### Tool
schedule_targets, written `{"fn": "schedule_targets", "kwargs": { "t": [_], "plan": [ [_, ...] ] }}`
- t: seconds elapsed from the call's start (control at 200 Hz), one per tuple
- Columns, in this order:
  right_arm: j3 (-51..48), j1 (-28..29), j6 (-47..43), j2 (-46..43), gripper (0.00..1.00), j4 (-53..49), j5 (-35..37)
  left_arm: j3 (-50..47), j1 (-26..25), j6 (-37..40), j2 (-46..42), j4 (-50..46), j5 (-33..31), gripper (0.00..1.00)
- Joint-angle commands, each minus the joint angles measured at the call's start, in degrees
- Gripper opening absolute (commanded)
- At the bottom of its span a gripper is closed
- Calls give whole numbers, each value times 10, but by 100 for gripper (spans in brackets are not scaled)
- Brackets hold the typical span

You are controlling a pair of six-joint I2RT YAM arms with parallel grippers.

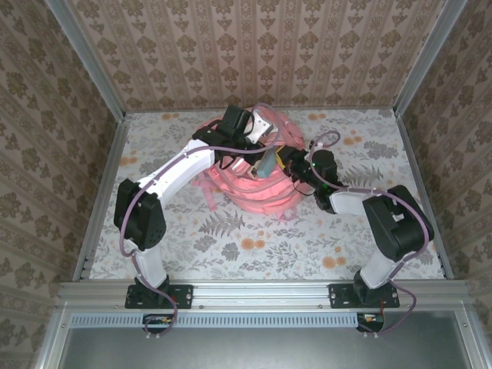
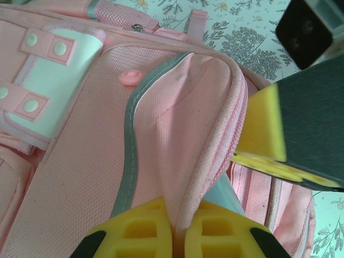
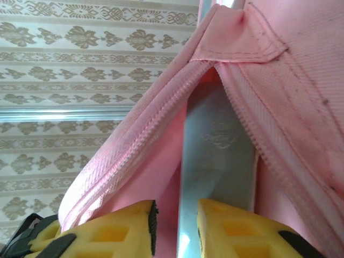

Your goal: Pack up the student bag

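The bag (image 1: 254, 196) lies in the middle of the counter (image 1: 231, 246), with both arms reaching in over it. Treat it as soft and floppy: the cloth will fold and sag wherever it is not held, so the mouth will likely close if you let go. Your left gripper (image 2: 180, 228) has its jaws clenched on the rim of the flap (image 2: 183, 107). That seamed edge looks like the best hold, being thicker and less slippery than plain cloth. Your right gripper (image 3: 176, 226) has its jaws open in front of a blue-grey box-like thing (image 3: 215, 150) that points into the gap between the zip (image 3: 156, 107) edges. They are not pressing on it. The thing looks smooth, so it may slip. Pull gently, since the bag is probably light enough to drag.
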Motion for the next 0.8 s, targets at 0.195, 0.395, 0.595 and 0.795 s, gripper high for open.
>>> {"fn": "schedule_targets", "kwargs": {
  "t": [0.195,0.395,0.595,0.795],
  "plan": [
    [35,3,-125,-113,53,-328,28,17,-4,-3,-40,29,29,0],
    [70,16,-195,-131,54,-431,-1,21,-4,-4,-35,28,35,0],
    [113,38,-228,-102,55,-464,-39,23,-5,-3,-33,23,41,0],
    [142,48,-221,-69,52,-494,-24,19,-5,-2,-32,21,35,0]
  ]
}}
